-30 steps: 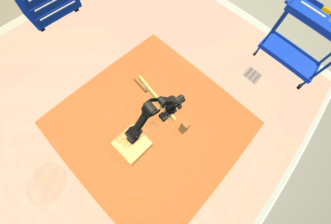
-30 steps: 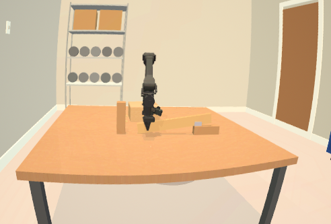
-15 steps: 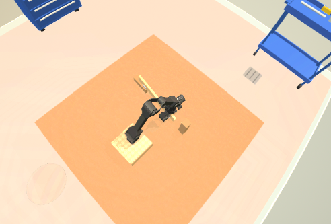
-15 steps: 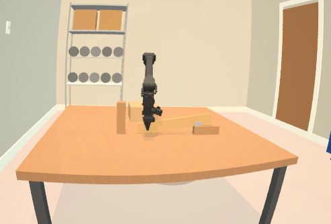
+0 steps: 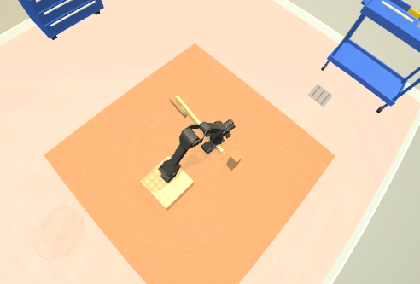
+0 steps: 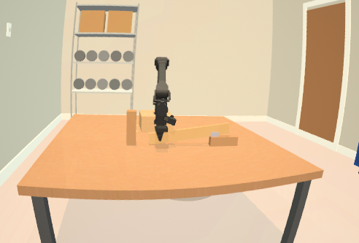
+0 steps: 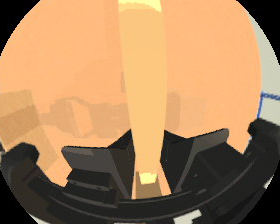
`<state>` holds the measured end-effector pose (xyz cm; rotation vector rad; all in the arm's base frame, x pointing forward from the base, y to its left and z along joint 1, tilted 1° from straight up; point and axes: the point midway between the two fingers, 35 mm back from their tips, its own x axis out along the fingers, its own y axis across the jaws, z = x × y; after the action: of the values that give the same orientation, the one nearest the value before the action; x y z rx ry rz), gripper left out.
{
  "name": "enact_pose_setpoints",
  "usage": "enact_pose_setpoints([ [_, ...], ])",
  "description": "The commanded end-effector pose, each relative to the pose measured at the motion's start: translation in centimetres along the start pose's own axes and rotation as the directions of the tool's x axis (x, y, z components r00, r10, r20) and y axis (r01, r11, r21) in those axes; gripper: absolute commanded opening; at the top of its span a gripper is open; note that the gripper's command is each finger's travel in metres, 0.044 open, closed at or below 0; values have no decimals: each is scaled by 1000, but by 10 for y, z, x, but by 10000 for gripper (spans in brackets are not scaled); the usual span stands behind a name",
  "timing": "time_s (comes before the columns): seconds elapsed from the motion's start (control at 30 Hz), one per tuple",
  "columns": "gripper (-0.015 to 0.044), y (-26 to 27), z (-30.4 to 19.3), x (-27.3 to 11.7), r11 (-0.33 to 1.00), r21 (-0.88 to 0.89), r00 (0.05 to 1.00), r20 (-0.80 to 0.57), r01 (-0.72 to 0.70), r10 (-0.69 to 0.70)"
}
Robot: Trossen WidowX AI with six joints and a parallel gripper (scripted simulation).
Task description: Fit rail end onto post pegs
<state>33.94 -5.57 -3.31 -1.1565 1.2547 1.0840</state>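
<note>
The long pale rail (image 5: 188,111) (image 6: 197,130) (image 7: 143,75) slopes down from the grey bracket (image 6: 214,133) on the low footboard block (image 6: 223,141) (image 5: 177,107) to its near end at table level. The short post (image 6: 131,128) (image 5: 232,161) stands upright beyond that end, with a gap between them. A small peg stub (image 6: 136,131) shows on its rail side; the second peg and the rail's holes cannot be made out. My gripper (image 6: 160,139) (image 7: 143,128) points down and is shut on the rail near its near end, one finger on each side.
The arm stands on a pale wooden base block (image 5: 177,188) (image 6: 147,120) beside the rail. The table top (image 5: 256,211) (image 6: 182,170) carries the post, the footboard block and this base. A blue cart and a blue drawer cabinet stand on the floor.
</note>
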Motion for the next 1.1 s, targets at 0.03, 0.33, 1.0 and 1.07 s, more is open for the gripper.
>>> enact_pose_setpoints([
  [0.03,0,-1,1,-5,1000,0,1000,3,3,-3],
  [0.33,0,-1,1,-9,1000,0,1000,3,3,-3],
  [1.0,0,-3,0,-19,1000,0,1000,3,3,-3],
  [1.07,0,-3,0,-20,1000,0,1000,3,3,-3],
])
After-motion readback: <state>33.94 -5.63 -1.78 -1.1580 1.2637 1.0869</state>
